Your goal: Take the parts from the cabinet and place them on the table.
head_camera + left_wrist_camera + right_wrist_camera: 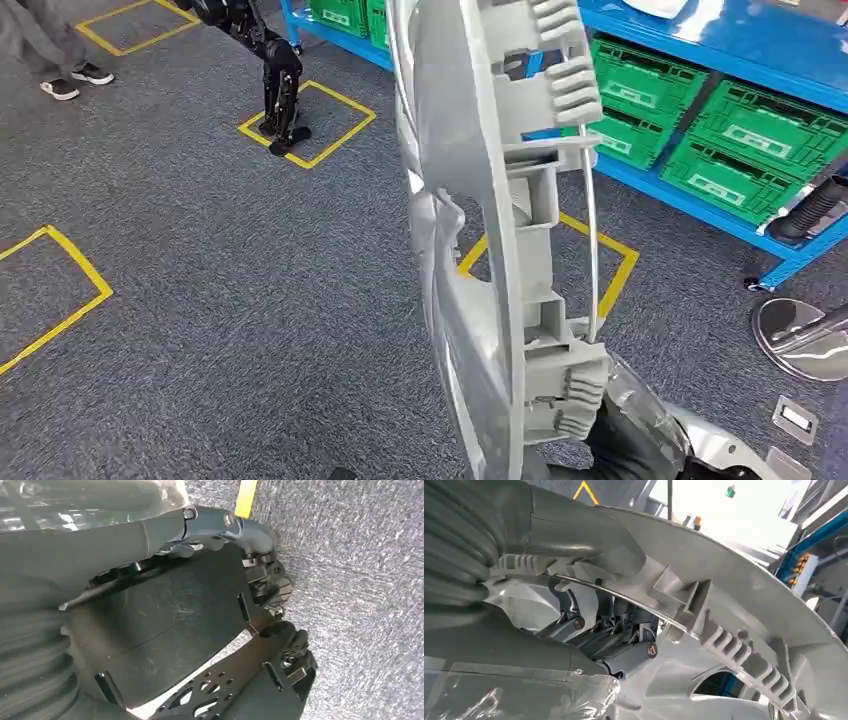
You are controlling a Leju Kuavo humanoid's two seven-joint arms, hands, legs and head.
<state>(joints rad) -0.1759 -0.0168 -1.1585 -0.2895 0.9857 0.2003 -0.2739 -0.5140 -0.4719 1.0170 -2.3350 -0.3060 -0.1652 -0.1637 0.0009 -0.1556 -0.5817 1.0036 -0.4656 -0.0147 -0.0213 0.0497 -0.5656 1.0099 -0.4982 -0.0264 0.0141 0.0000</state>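
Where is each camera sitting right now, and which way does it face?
Head view: high on the body, facing forward and down at carpet and blue shelving; right hand holds the grey wheel cover edge-on.
Left wrist view: behind the left hand, facing carpet; dark body parts alongside.
Right wrist view: behind the right hand, fingers gripping the cover's rim.
Shared: head and right wrist views both show the cover.

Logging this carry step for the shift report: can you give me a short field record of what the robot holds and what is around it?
held part: grey plastic wheel cover, upright, edge-on to the head view
right hand: grips the cover's rim
left hand: holds nothing, over carpet
floor: grey carpet with yellow tape squares
shelving: blue rack with green crates
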